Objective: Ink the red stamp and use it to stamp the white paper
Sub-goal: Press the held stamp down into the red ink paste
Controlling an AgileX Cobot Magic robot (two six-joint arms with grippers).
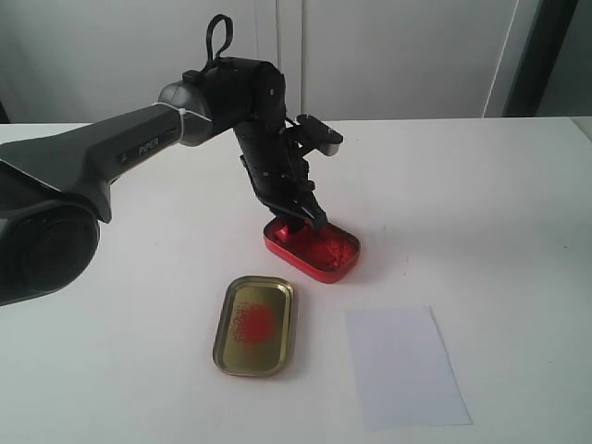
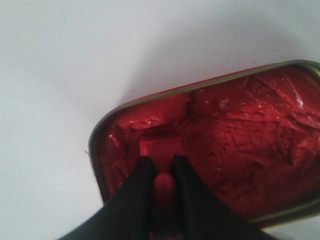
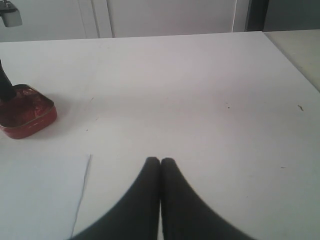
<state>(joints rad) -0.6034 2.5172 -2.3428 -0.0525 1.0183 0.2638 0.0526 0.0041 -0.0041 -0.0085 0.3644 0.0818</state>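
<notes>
Left gripper [image 2: 162,164] clamps red stamp [image 2: 160,146] into ink tin [image 1: 296,262], inking step; next I lift toward white paper [image 1: 405,365].

The red stamp [image 2: 160,146] is standing handle-up, its square base pressing into the lumpy paste at the 10 o'clock end of the red ink tin [image 1: 324,273], with its thin handle sitting clamped in the left gripper [image 2: 162,161]. The white paper [image 1: 405,365] is lying flat at 5 o'clock from that tin, apart from it.
</notes>
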